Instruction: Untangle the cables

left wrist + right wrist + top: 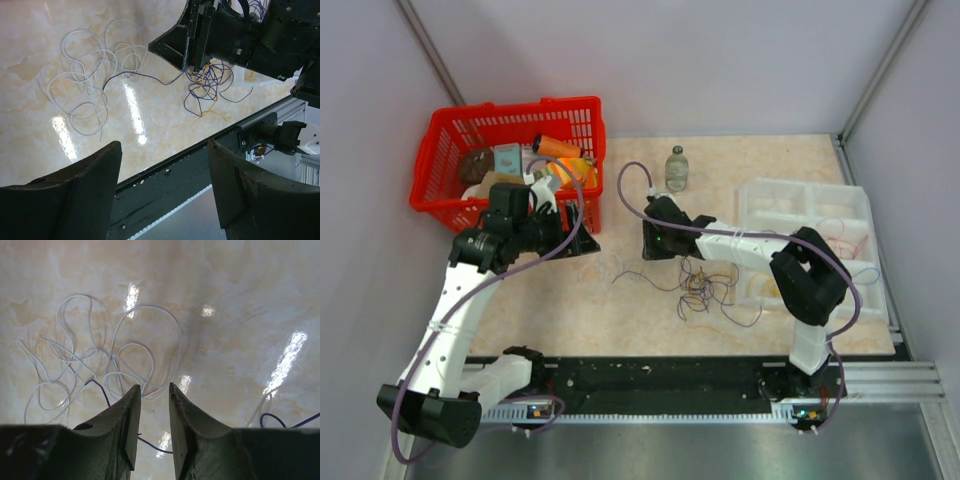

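The cables are a tangle of purple and yellow wires (705, 290) on the marble table, also seen in the left wrist view (207, 86). One purple strand (145, 76) runs from it toward a spread of thin white wire loops (146, 306). My right gripper (645, 243) hovers low between the tangle and the white loops, with its jaws narrowly open (154, 386). The purple strand lies on the table under the gap, not pinched. My left gripper (588, 243) is wide open and empty (164, 145), just left of the right gripper and near the basket.
A red basket (510, 110) full of items stands at the back left. A small glass bottle (677, 168) stands at the back centre. A clear compartment tray (810, 190) holding a few wires sits at the right. A black rail (660, 375) runs along the near edge.
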You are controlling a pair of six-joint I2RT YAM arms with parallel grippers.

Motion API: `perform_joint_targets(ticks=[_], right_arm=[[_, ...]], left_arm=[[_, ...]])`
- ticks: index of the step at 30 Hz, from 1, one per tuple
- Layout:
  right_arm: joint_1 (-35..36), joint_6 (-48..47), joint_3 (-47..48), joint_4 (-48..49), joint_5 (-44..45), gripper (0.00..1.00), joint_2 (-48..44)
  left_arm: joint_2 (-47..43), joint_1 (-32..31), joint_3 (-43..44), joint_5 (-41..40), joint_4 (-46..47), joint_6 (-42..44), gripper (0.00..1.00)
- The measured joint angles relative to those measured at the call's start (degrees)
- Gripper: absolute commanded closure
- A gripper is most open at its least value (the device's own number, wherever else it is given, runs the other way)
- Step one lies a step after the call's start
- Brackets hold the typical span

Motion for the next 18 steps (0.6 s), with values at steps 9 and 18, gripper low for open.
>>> perform_joint_targets(ticks=[9,18], right_arm=[[-0.76,-0.57,4.15,-1.7,1.42,0.7,3.8],[0.24,-0.48,6.91,-5.99,4.55,0.72,8.33]], left_arm=[[0.0,0.0,0.0,0.02,0.0,0.0,0.27],[0.0,0.0,0.0,0.02,0.0,0.0,0.27]])
